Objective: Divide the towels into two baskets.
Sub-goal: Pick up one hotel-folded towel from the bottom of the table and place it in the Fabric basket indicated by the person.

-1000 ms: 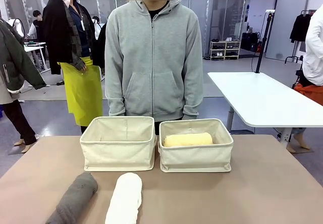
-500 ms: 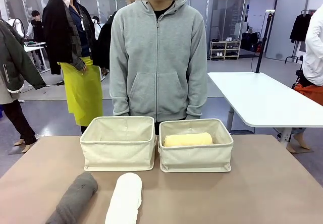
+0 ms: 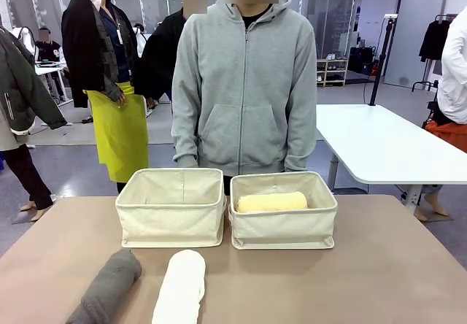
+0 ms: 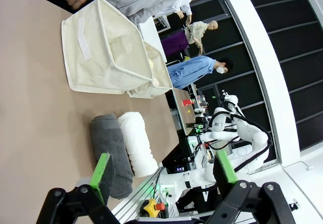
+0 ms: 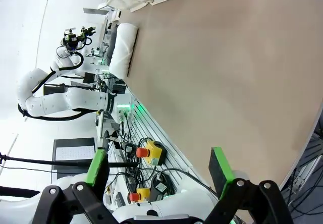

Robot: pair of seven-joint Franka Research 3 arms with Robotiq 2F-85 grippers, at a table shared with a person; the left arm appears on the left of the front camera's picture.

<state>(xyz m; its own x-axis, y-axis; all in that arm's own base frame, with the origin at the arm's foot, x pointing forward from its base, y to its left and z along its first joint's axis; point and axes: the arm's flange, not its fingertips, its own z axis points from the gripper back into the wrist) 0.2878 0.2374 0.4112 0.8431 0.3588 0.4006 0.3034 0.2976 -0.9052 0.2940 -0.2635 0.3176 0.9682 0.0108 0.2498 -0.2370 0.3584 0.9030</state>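
The left gripper (image 4: 164,176) has its jaws spread as wide as they go. Its green-padded fingers (image 4: 103,176) rise from the six o'clock edge of the left wrist view, one at seven o'clock and one at five. The right gripper (image 5: 159,168) is spread just as wide, with green pads (image 5: 220,166) at seven and five o'clock above black knuckles.

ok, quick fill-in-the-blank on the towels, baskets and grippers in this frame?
1. The pale yellow towel sits in the basket on the robot's ____.
2. The dark grey towel and the white towel lie on the ____.
3. The left gripper and the right gripper are both ____.
Missing: right; table; open.
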